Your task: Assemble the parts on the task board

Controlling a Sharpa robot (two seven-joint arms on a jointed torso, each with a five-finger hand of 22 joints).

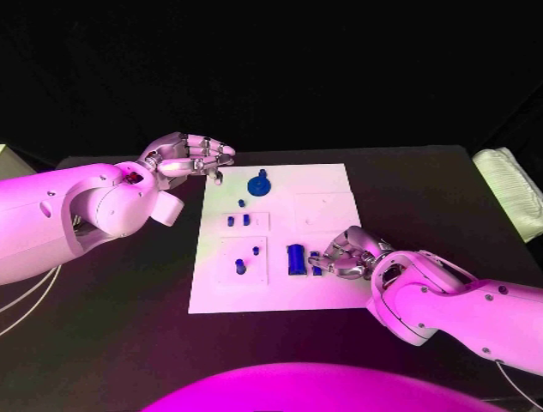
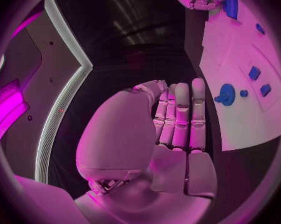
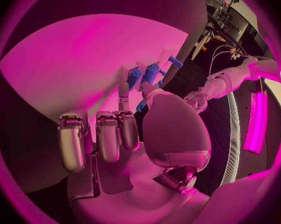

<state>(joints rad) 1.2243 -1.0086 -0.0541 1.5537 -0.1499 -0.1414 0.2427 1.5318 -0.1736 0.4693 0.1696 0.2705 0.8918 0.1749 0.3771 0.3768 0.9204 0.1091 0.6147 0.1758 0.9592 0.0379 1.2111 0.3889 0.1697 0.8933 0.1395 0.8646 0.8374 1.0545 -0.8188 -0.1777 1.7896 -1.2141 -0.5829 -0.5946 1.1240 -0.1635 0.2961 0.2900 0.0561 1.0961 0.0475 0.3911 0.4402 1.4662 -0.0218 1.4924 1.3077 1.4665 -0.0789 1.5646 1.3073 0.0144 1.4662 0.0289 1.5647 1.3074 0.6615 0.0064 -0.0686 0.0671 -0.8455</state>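
Overhead, black table (image 1: 123,326), white task board (image 1: 327,184); left hand (image 1: 187,159) curled empty, right hand (image 1: 346,253) fingers unclear.

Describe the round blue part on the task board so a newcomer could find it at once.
Start at the white task board in the middle of the black table. Go to its far edge, near the left hand. The round blue part lies there, disc-shaped and wider than the small blue blocks nearer the robot.
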